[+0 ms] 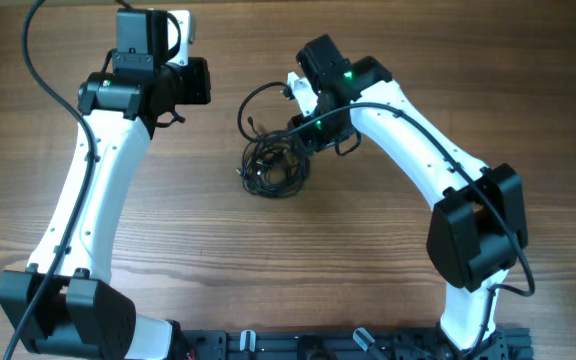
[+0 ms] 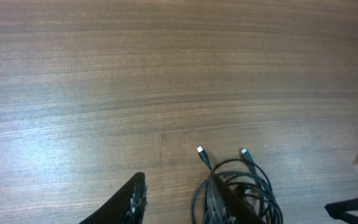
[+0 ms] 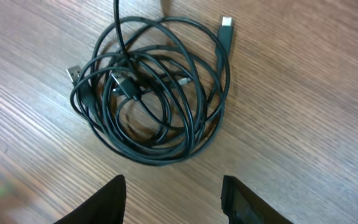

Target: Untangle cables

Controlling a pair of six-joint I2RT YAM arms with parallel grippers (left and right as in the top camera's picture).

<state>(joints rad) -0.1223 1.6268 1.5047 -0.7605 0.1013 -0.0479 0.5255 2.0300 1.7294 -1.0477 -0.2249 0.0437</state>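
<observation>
Right tool (image 3: 173, 190) poised over the tangle, first strand not yet picked
It hangs released and empty just above the coiled cables (image 3: 157, 157) on the table (image 3: 303, 93). The left tool (image 1: 175, 115), off to one side, is not clenched. The next move likely calls for pinching one plug end (image 3: 227, 25).

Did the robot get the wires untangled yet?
Not yet. Done: nothing, the cables lie in one tangled coil on the table. In hand: the right claw hovers open by the coil, gripping nothing. To do: pulling every wire free.
</observation>
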